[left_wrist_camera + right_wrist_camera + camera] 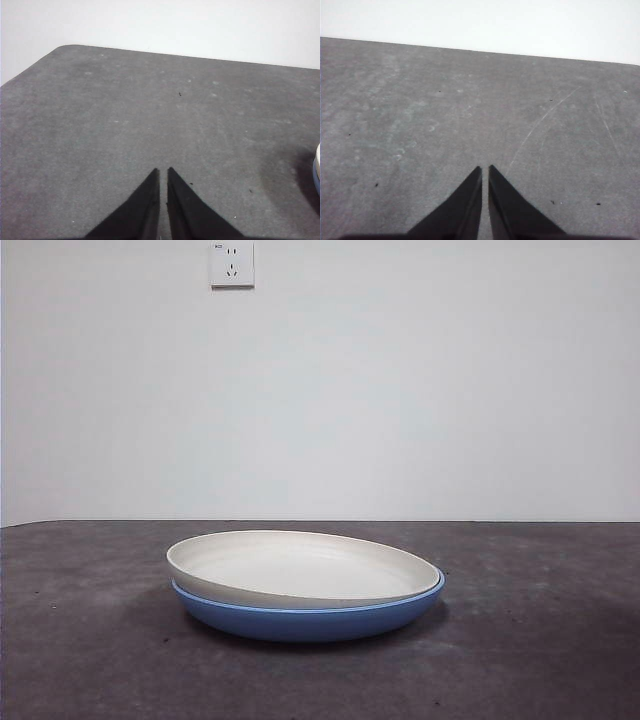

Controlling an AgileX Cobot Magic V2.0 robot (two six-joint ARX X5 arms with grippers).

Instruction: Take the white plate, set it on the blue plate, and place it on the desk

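Dark grey mottled desk [90, 640], plain white wall behind with 1 socket [231, 264] high up. Left gripper [163, 172] hangs over bare desk, 2 jaws pressed together, holding nothing; plate stack just visible at the edge of its view, well apart from the tips. Right gripper [485, 170] same: jaws pressed together, empty, only scuffed desk ahead. Neither arm shows in the front view. White plate [300, 568] sits nested in the blue plate [310, 620], slightly tilted and shifted off centre, rim overhanging on 1 side. Stack rests on the desk mid-table. Judgement: stacking looks done, arms parked clear; desk step unclear.
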